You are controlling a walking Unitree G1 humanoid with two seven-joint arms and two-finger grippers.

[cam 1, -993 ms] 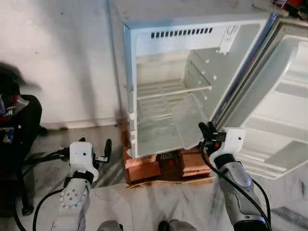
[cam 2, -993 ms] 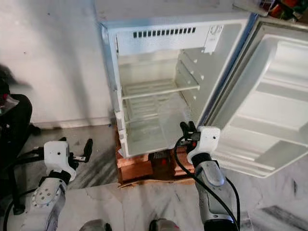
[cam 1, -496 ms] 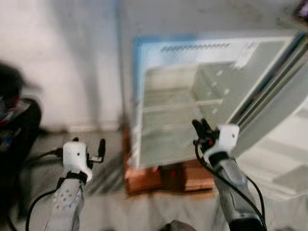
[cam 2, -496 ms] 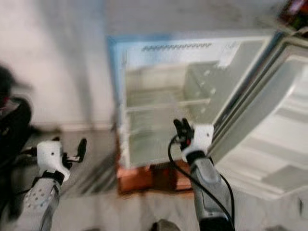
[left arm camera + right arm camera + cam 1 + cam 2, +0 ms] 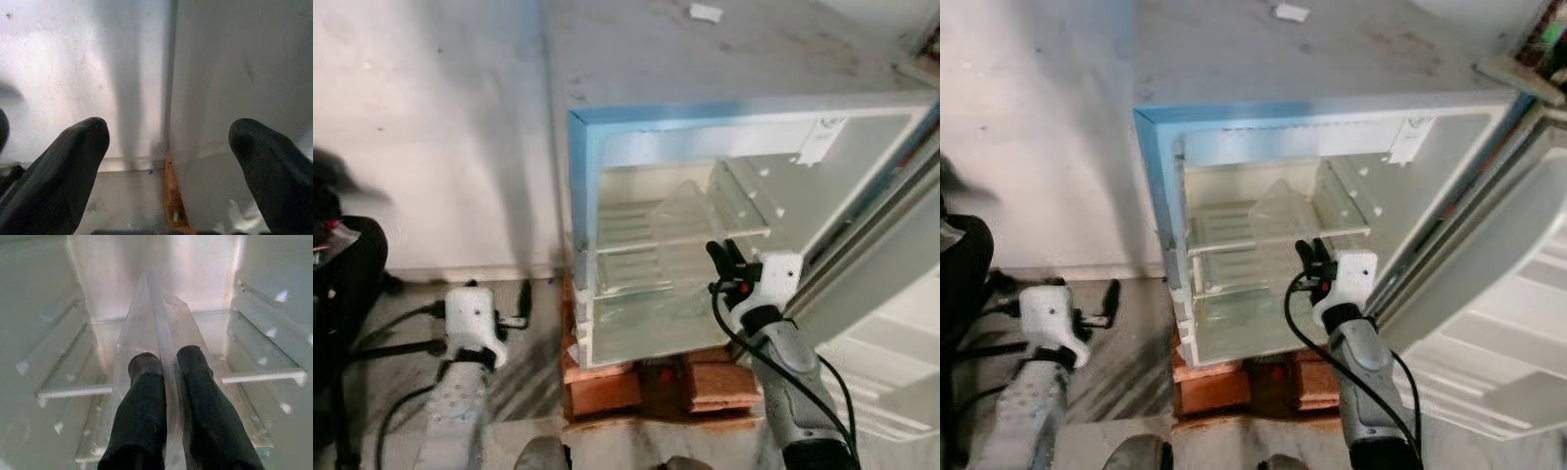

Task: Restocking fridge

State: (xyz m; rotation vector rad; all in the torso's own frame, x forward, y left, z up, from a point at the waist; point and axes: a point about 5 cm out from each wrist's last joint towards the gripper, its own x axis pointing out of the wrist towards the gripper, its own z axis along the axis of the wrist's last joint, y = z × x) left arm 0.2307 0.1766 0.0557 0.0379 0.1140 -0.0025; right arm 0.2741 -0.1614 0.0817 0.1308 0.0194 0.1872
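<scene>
A small white fridge [image 5: 607, 147] stands open on bricks, with a wire shelf [image 5: 636, 235] across its middle. My right gripper [image 5: 722, 257] reaches into the front of the compartment. It is shut on the edge of a clear plastic panel [image 5: 1278, 211], which tilts upward over the shelf. In the right wrist view the panel [image 5: 156, 318] runs edge-on between the two black fingers [image 5: 142, 396]. My left gripper [image 5: 524, 294] hangs low beside the fridge's left wall, open and holding nothing, its fingers [image 5: 83, 142] wide apart.
The fridge door [image 5: 891, 284] swings wide open to the right, its white door racks facing me. Red bricks [image 5: 607, 387] lift the fridge off the marble floor. A dark chair [image 5: 342, 274] and cables lie at the far left. A white wall stands behind.
The camera has shifted and tilted up. My right gripper has risen, and the clear panel that lay low in the fridge now stands tilted at shelf height.
</scene>
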